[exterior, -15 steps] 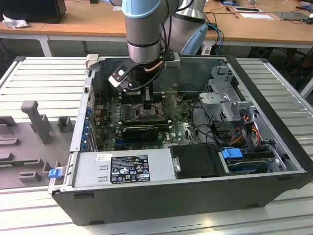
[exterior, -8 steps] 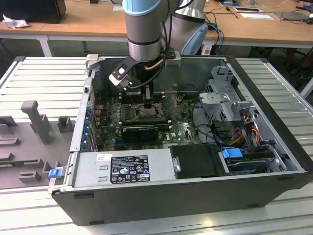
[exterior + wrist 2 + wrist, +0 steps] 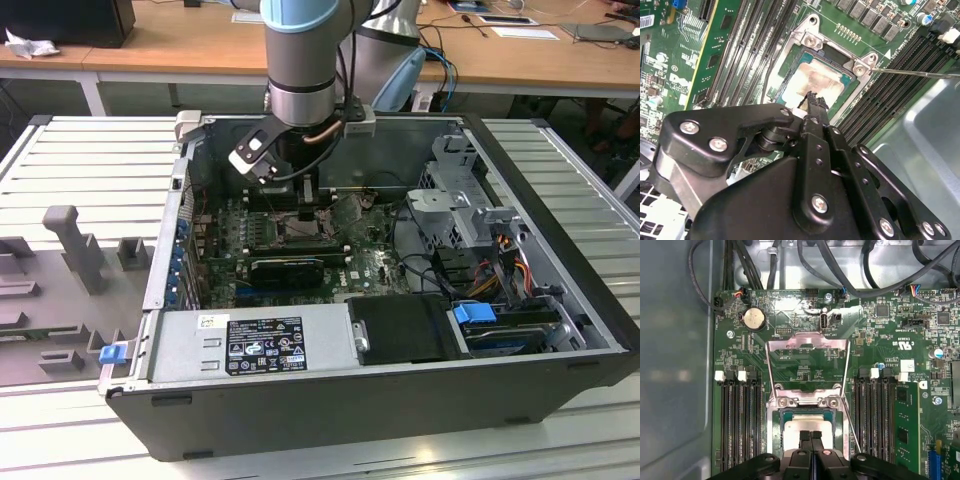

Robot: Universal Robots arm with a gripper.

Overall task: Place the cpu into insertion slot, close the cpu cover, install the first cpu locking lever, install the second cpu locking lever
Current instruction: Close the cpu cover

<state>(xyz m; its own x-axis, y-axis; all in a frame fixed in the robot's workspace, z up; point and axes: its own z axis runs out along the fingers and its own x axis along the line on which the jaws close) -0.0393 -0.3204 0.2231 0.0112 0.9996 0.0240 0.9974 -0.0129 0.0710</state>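
Note:
The cpu (image 3: 807,426) lies flat in the insertion slot (image 3: 781,415), its pale metal face up; the second wrist view shows the cpu (image 3: 817,77) inside the dark-framed slot (image 3: 789,75) too. My gripper (image 3: 811,436) hangs just above the chip with both fingers pressed together and nothing between them. The fingertips (image 3: 812,99) sit over the chip's near edge. The cpu cover (image 3: 807,343) is swung open, lying back beyond the socket's hinge. A thin locking lever (image 3: 852,432) stands free beside the socket, and a second lever (image 3: 915,73) sticks out sideways. In the exterior view my gripper (image 3: 305,200) is low inside the computer case (image 3: 560,290).
Long black memory slots (image 3: 740,425) flank the socket on both sides. A coin battery (image 3: 753,318) and black cables (image 3: 840,275) lie beyond the cover. A power supply (image 3: 250,345), a black finned block (image 3: 285,268) and a drive cage (image 3: 465,205) crowd the case.

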